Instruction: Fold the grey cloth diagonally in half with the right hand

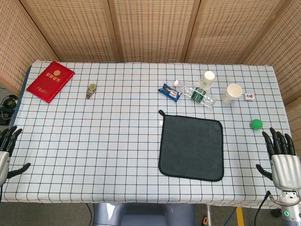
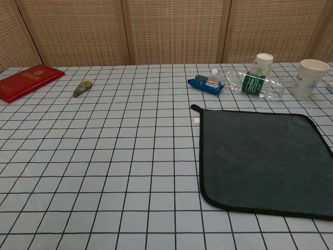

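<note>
Checked tablecloth [image 1: 94, 141], grey cloth [image 1: 192, 147] flat, unfolded, right hand [image 1: 282, 157] at cloth's 3 o'clock, well apart, fingers spread, empty, left hand [image 1: 7, 153] likewise released.

Right hand [image 1: 281, 155]: black fingers [image 1: 277, 141], silver palm, green wrist light. Left hand [image 1: 6, 150]: same colours.

Little here can be read

The red booklet [image 1: 51, 81] bears a gold round emblem and a line of gold characters — too small to make out. The blue packet [image 2: 205, 83] carries white lettering that looks like "OREO", though blurred. The bottle [image 2: 253, 84] has a green label with white print — unreadable. The tile [image 1: 250, 97] shows a mark, too small to tell.
</note>
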You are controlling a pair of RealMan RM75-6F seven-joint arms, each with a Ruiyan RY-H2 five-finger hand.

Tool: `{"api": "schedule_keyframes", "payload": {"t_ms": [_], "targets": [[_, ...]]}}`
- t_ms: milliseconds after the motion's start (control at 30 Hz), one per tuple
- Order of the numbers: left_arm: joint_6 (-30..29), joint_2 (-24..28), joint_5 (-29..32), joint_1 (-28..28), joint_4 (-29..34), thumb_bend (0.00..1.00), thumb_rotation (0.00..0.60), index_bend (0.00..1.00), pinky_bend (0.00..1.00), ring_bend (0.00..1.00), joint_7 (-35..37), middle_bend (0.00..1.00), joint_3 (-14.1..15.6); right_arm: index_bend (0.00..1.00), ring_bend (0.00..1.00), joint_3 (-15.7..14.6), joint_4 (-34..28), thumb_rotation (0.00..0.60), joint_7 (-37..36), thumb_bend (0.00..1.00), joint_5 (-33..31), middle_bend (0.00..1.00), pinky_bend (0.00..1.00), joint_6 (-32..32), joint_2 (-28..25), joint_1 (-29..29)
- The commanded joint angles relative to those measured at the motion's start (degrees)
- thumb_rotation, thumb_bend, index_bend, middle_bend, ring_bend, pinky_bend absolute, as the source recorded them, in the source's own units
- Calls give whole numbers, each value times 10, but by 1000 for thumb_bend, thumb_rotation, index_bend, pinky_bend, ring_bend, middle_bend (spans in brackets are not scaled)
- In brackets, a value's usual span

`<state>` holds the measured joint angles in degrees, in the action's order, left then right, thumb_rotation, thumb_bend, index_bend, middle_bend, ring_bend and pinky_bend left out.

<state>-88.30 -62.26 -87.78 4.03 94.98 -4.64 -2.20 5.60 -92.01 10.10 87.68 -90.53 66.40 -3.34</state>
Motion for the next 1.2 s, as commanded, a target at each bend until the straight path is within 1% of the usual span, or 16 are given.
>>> {"api": "schedule_keyframes", "payload": {"t_ms": [33, 133, 233, 333, 467, 533, 600, 700, 867, 1000, 1200], "targets": [[1, 0, 1, 0, 0, 0, 600, 0, 0, 0, -1, 0, 0, 46, 0, -1, 0, 600, -1, 0, 0, 0, 0, 2, 0, -1], [2, 0, 2, 0, 1, 0, 600, 0, 0, 0, -2, 0, 0, 63, 0, -6, 0, 600, -5, 0, 2, 0, 0, 11, -3, -2], [2, -1, 1, 1, 2, 0, 600, 0, 0, 0, -4, 0, -1, 79, 0, -19, -5, 600, -21, 0, 8, 0, 0, 37, -11, -9], [4, 0, 1, 2, 5, 0, 600, 0, 0, 0, -4, 0, -1, 117, 0, -33, -12, 600, -39, 0, 17, 0, 0, 78, -23, -24], [10, -2, 6, 5, 7, 0, 600, 0, 0, 0, -11, 0, -3, 242, 0, -53, 1, 600, -56, 9, 55, 0, 0, 137, -26, -60], [13, -3, 10, 7, 7, 0, 600, 0, 0, 0, -14, 0, -5, 295, 0, -60, 7, 600, -72, 76, 71, 0, 0, 157, -24, -75], [17, -4, 15, 9, 7, 0, 600, 0, 0, 0, -19, 0, -7, 335, 0, -69, 17, 600, -84, 199, 89, 0, 0, 181, -18, -92], [25, -7, 23, 12, 6, 0, 600, 0, 0, 0, -24, 0, -9, 355, 0, -82, 35, 600, -100, 296, 107, 0, 0, 217, -4, -116], [37, -12, 36, 17, 1, 0, 600, 0, 0, 0, -27, 0, -12, 409, 0, -92, 64, 600, -88, 322, 114, 2, 0, 253, 28, -137], [44, -14, 41, 19, -3, 0, 600, 0, 0, 0, -29, 0, -12, 449, 0, -102, 81, 600, -89, 372, 122, 17, 0, 260, 46, -142], [47, -16, 42, 21, -3, 0, 600, 0, 0, 0, -30, 0, -11, 469, 0, -114, 117, 600, -87, 409, 126, 22, 0, 260, 73, -143]]}}
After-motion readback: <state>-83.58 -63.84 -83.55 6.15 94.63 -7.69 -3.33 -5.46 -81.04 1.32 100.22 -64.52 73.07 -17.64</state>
